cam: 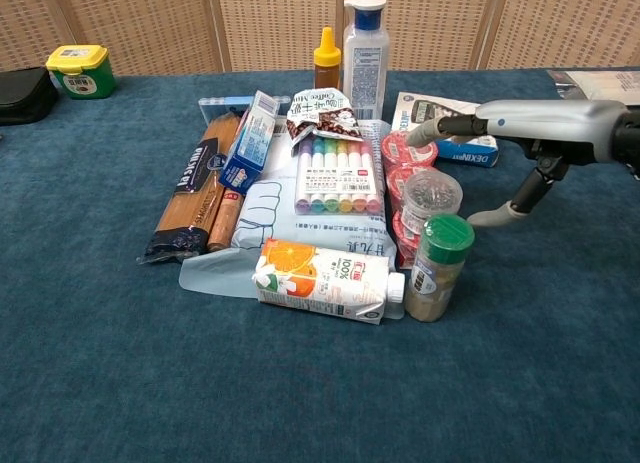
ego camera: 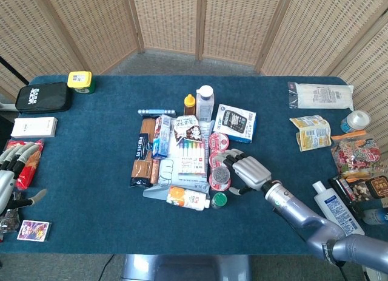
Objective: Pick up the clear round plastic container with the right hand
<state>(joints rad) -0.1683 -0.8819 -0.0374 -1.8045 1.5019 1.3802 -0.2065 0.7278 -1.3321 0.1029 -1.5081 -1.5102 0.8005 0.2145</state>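
The clear round plastic container (cam: 430, 195) lies on top of a row of red-lidded cups (cam: 405, 148), at the right side of the pile; the head view shows this container (ego camera: 220, 173) as a small grey disc. My right hand (ego camera: 246, 172) hovers just right of it, fingers spread and stretched over the cups, holding nothing. Seen from the chest, the right hand (cam: 522, 128) reaches in from the right with its thumb (cam: 497, 215) hanging down beside the container, apart from it. My left hand (ego camera: 8, 182) rests open at the table's left edge.
A green-lidded spice jar (cam: 437, 267) and an orange juice carton (cam: 322, 280) sit right in front of the container. A marker pack (cam: 338, 175), a calculator box (cam: 448, 125) and two bottles (cam: 364, 43) crowd behind. Snack packs and a lotion bottle (ego camera: 334, 207) lie at far right.
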